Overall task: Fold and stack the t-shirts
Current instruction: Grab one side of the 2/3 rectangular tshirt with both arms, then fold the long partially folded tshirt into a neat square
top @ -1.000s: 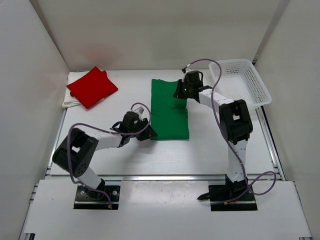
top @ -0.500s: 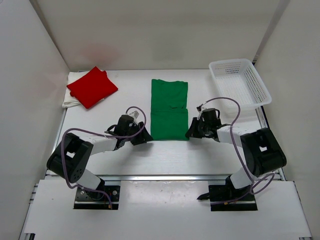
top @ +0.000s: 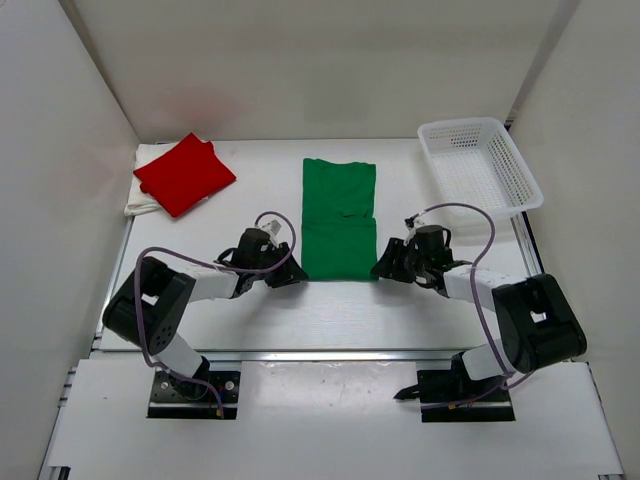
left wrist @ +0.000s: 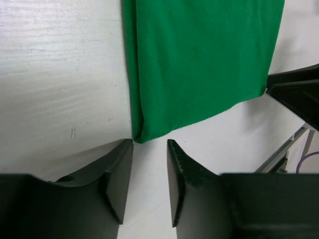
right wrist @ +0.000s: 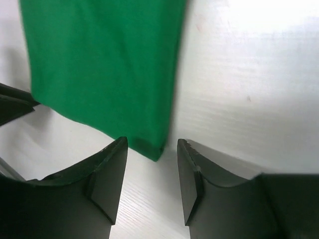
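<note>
A green t-shirt (top: 339, 218) lies folded into a long strip in the middle of the table. Its near left corner (left wrist: 144, 134) sits just ahead of my left gripper (left wrist: 149, 144), which is open and low on the table with nothing between its fingers. My right gripper (right wrist: 152, 144) is open too, with the shirt's near right corner (right wrist: 154, 149) right at the mouth of its jaws. In the top view the left gripper (top: 285, 278) and right gripper (top: 385, 268) flank the shirt's near edge. A folded red t-shirt (top: 184, 174) lies on a cream-white t-shirt (top: 140, 200) at the back left.
A white mesh basket (top: 480, 165) stands at the back right, tilted over the table's right edge. White walls close in the table on the left, back and right. The opposite arm's dark tip (left wrist: 296, 92) shows at the right of the left wrist view.
My right arm came down from the shirt's far right part to its near right corner and its gripper opened. The shirt now lies flat. My left gripper stayed near the near left corner.
</note>
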Motion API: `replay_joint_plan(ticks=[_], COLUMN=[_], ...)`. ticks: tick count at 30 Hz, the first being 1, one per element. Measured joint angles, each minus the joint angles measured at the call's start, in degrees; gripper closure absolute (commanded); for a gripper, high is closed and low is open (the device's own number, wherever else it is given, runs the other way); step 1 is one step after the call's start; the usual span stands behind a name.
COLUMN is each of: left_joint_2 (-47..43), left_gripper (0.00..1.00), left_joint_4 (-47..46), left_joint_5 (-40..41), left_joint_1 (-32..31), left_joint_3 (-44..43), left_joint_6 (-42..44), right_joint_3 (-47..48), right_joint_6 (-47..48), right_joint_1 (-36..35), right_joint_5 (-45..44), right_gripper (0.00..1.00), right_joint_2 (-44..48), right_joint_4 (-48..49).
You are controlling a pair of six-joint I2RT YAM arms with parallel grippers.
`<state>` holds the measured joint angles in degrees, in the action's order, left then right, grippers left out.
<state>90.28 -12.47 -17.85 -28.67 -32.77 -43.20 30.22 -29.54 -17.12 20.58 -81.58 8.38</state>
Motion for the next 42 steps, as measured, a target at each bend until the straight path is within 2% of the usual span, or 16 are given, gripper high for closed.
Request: replay_joint_plan(ticks=[2, 5, 9, 10, 11, 17, 21, 26, 29, 31, 35, 42], left_joint_2=[0.8, 1.8, 2.4, 2.4, 2.4, -2.4, -13.4, -30.3, -40.8, -44.7, -40.8, -23.0], left_gripper=[0.61, 0.72, 0.93, 0.99, 1.0, 1.0, 1.0, 1.0, 1.0, 1.0, 1.0, 1.0], left_joint_4=[0.0, 0.0, 0.3, 0.4, 0.5, 2.3, 5.7, 16.5, 24.3, 28.3, 30.8, 23.5], left_joint_5=[0.0, 0.3, 0.9, 0.9, 1.0, 2.0, 2.2, 3.0, 2.9, 2.7, 2.4, 2.6], left_joint_1=[0.0, -0.2, -0.2, -0.2, -0.2, -0.2, -1.0, -6.6, -6.7, -5.5, -3.1, 2.9], left_joint_3=[-0.6, -1.3, -1.6, -1.6, -1.6, 0.5, 6.4, 13.0, 14.0, 12.1, 1.7, -13.7], left_joint_6=[-0.1, -0.1, -0.3, -0.3, -0.4, -0.3, 0.0, -0.5, -1.9, -2.1, -1.3, 0.2], right_joint_3=[-1.4, -1.8, -2.3, -2.4, -2.4, -4.8, -10.1, -15.2, -15.3, -14.0, -6.2, 11.8], right_joint_6=[-1.1, -2.2, -3.3, -3.4, -3.5, -3.5, -4.2, -7.5, -9.6, -9.9, -7.8, -1.0], right_joint_1=[0.1, -0.2, -0.2, 0.0, 0.0, -0.9, -5.1, -14.3, -18.5, -17.9, -12.5, -0.3], right_joint_5=[1.1, 2.4, 3.7, 3.8, 3.9, 3.6, 2.8, -1.0, -2.8, -3.1, -1.6, 3.9], right_gripper=[0.6, 0.78, 1.0, 1.0, 1.0, 1.0, 1.0, 1.0, 1.0, 1.0, 1.0, 1.0], right_joint_2=[-1.2, -2.6, -3.9, -3.9, -3.9, 0.6, 11.5, 27.5, 35.1, 37.7, 34.2, 14.4], right_joint_4=[1.6, 4.1, 5.6, 5.6, 5.4, 3.8, 0.2, -9.8, -15.8, -19.1, -22.1, -18.8])
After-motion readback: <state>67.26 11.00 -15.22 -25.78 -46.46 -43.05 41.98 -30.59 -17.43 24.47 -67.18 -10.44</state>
